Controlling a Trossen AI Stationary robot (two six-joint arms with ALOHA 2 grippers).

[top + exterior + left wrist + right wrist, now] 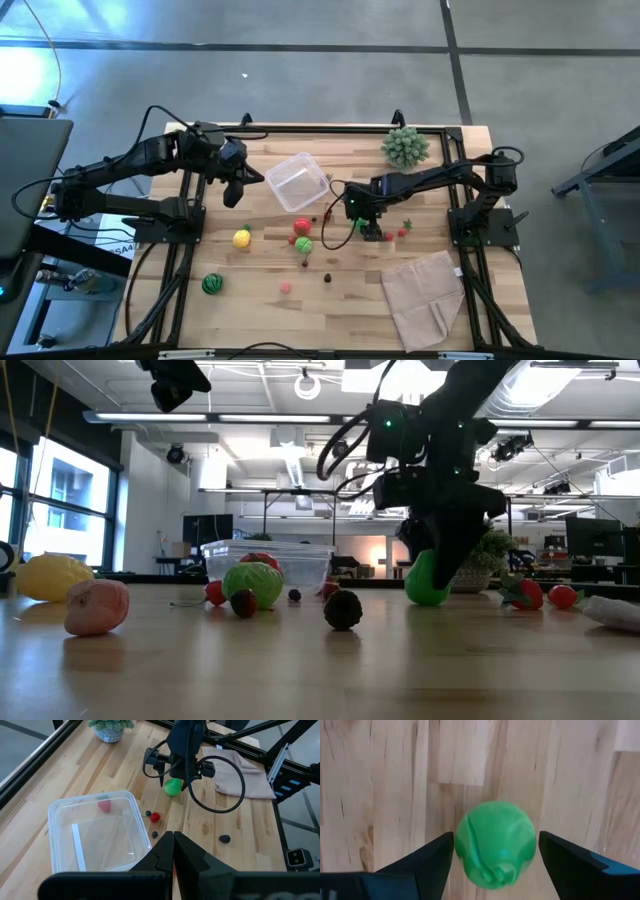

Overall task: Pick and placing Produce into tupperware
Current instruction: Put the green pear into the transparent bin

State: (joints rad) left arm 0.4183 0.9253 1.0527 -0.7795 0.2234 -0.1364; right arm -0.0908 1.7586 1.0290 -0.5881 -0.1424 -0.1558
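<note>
Clear tupperware (pixel 296 182) sits toward the far middle of the wooden counter (pixel 260 310); the left wrist view shows one small pink piece (pixel 104 806) by its far wall — through clear plastic, so inside or just behind, cannot tell; rest of the tub looks bare.

Right gripper (pixel 366 222) is down at the counter right of the tub; its fingers (pixel 422 862) are spread on either side of a green round (pixel 496 844), not closed on it; small gaps show on both sides; the round rests on the wood.

Left gripper (pixel 236 186) hangs above the counter just left of the tub; fingers (pixel 192 855) pressed together, holding nothing.

Loose produce on the near side of the tub: red tomato (pixel 303 226) with a green piece (pixel 304 244) touching it; yellow lemon (pixel 242 238) to their left; green striped melon ball (pixel 212 284) near the left front; pink piece (pixel 286 288) and a dark berry (pixel 327 278) toward the front; tiny red berries (pixel 404 231) right of the right gripper.

Spiky plant ball (pixel 405 146) at the far right edge; beige cloth (pixel 424 296) fills the front right corner — front middle of the counter is open wood.
</note>
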